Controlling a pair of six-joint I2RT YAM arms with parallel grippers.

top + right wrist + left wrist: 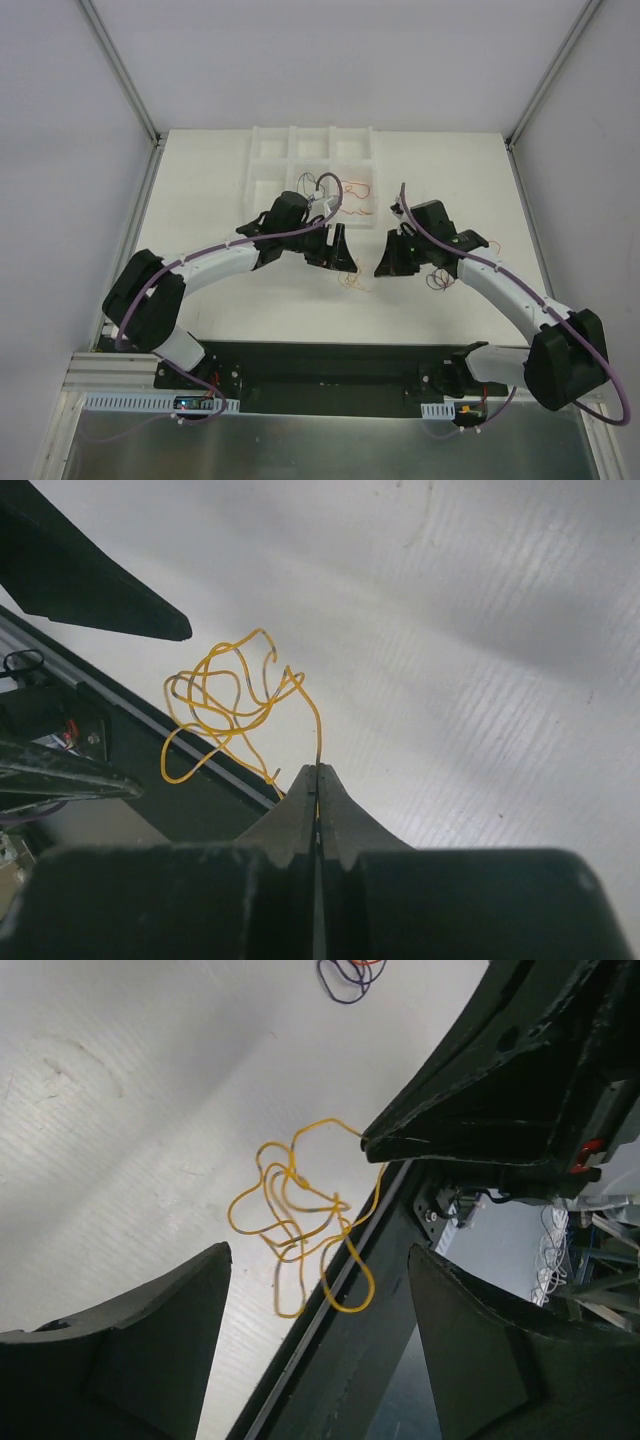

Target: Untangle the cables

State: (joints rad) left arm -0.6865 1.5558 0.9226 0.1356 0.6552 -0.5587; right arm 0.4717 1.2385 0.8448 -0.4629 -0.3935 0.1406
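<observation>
The right hand [318, 775] filled the bottom of its own camera, clenched on one strand of the yellow wire [225, 705], whose curls trailed from that grip over the desk [480, 630]. The left wrist camera added the left hand [320, 1260], spread wide and grasping nothing, facing the tangle, with a purple wire [345, 985] farther off. Overhead, a white tray [312, 158] sat beyond both arms.

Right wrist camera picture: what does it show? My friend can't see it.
The right pincer is shut on a tangled yellow wire, whose curly loops spread out above the white table. A black finger of the left pincer pokes in top left.
</observation>
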